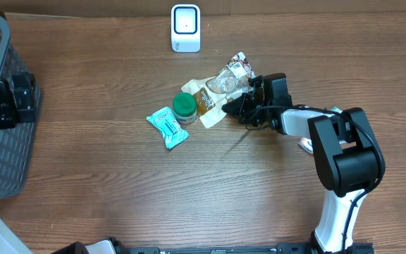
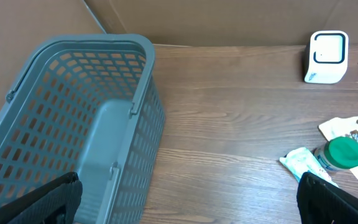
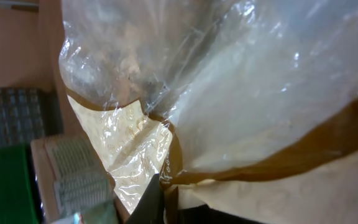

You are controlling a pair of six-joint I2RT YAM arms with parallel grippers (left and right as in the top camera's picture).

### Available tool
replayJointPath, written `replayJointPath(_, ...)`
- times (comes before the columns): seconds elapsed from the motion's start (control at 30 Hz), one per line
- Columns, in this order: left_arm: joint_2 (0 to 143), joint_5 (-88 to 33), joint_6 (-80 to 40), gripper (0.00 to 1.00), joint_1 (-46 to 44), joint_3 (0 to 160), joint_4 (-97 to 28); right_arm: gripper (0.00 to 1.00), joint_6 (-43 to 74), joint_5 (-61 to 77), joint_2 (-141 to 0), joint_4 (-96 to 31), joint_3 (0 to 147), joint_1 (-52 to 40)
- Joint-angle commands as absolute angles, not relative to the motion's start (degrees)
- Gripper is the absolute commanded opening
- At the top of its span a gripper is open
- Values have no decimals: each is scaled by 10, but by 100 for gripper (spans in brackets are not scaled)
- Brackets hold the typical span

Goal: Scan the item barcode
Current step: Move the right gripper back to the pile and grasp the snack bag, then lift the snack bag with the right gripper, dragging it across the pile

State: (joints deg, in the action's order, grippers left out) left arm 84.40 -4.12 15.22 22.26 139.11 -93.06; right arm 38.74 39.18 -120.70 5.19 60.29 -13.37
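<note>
Overhead only: right hand (image 1: 235,107) was clenched on the lower right edge of the pouch (image 1: 217,90). The pouch lay mid-counter (image 1: 118,183), below the scanner (image 1: 185,28) and well apart from it.
Right wrist only: clear film and a brown seam filled the frame, with two dark fingertips (image 3: 153,198) at the seam near the bottom edge.
Left wrist only: left hand (image 2: 188,186) was released, jaws wide, over the near end of the basket (image 2: 73,124).
Neighbours: green-lidded jar (image 1: 184,107) touched the pouch's left side, with the teal packet (image 1: 168,127) just beside the jar.
Hard to read: pouch label print was too small in every view, so I couldn't tell where the barcode was.
Cut off: basket was clipped by the overhead's left edge. Small pink thing (image 1: 306,146) under the right arm, unidentifiable.
</note>
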Motion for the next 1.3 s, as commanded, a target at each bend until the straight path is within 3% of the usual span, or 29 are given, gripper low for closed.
replayJointPath(0.0,844,-45,161,100,225,1392,-928,4,378,451,-1193,3,584,-122)
replayJointPath(0.2,844,-45,161,99,225,1392,-928,4,201,478,-1119,-298,635,-96)
replayJointPath(0.37,844,-45,161,99,225,1392,-928,4,53,352,-1107,-527,695,-83)
replayJointPath(0.57,844,-45,161,99,225,1392,-928,4,-102,307,-1109,-549,698,-106)
replayJointPath(0.83,844,-45,161,99,225,1392,-928,4,-123,278,-1115,-452,698,-197)
replayJointPath(0.87,844,-45,161,100,225,1392,-928,8,-120,278,-1115,-443,698,-206)
replayJointPath(0.9,844,-45,161,99,225,1392,-928,37,-113,278,-1115,-436,698,-211)
replayJointPath(0.93,844,-45,161,100,225,1392,-928,57,-99,278,-1115,-429,698,-213)
replayJointPath(0.97,844,-45,161,100,225,1392,-928,65,-85,279,-1115,-425,698,-211)
replayJointPath(1.03,844,-45,161,100,225,1392,-928,73,-62,280,-1115,-422,698,-198)
replayJointPath(1.27,844,-45,161,100,225,1392,-928,79,6,366,-1115,-411,695,-115)
